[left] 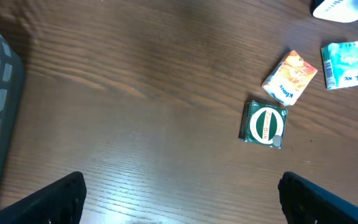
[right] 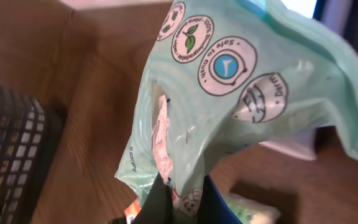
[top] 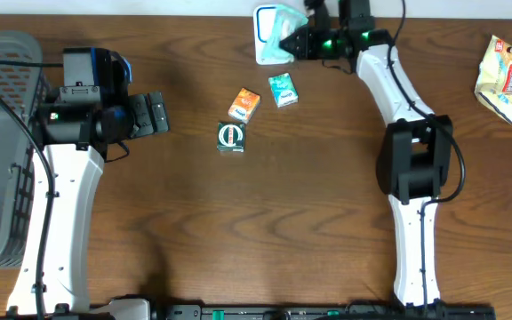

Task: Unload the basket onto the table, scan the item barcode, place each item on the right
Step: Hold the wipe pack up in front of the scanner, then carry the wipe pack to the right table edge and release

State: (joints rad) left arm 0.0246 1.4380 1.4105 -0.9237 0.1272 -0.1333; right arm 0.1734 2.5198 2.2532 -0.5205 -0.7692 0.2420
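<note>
Jaws of the left gripper (top: pixel 161 113) gape wide, empty, at nine o'clock over the desk (top: pixel 238 231). Beyond, at twelve, the right gripper (top: pixel 302 40) pinches shut on the green pouch (right: pixel 229 93), holding it by its edge over a white unit (top: pixel 262 40), probably to show its barcode.

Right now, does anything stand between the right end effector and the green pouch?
Nothing visible does. The right end effector is shut directly on the edge of the green pouch, so no object lies between them.
</note>
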